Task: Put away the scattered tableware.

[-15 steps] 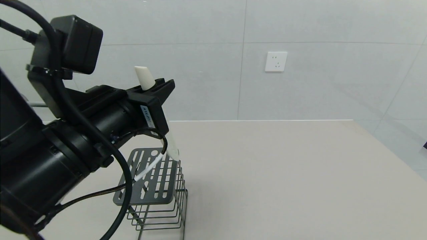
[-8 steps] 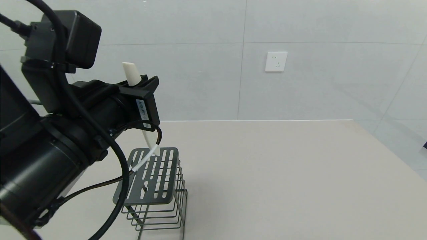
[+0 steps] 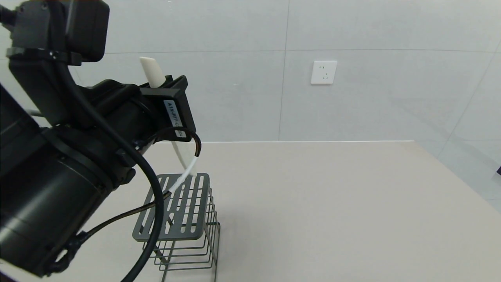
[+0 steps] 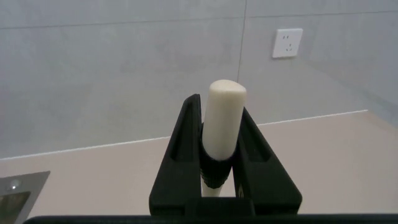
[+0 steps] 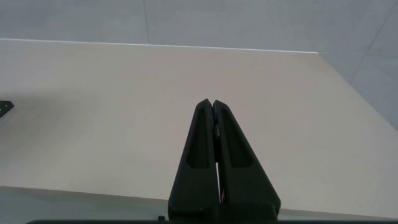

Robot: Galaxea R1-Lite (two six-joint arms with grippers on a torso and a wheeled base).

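Cream utensil [image 4: 224, 124], rounded handle end up, clamped in left tool [image 4: 219, 109].

A beige table [image 3: 332, 203] carries a dark wire rack [image 3: 188, 211] standing toward its left side.

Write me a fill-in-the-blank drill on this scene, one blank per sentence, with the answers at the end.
1. The left gripper clamps a utensil whose colour is ____.
2. The right gripper is ____ and holds nothing.
3. The rack on the table is made of grey ____.
4. The socket is mounted on the ____.

Missing words: white; shut; metal; wall.
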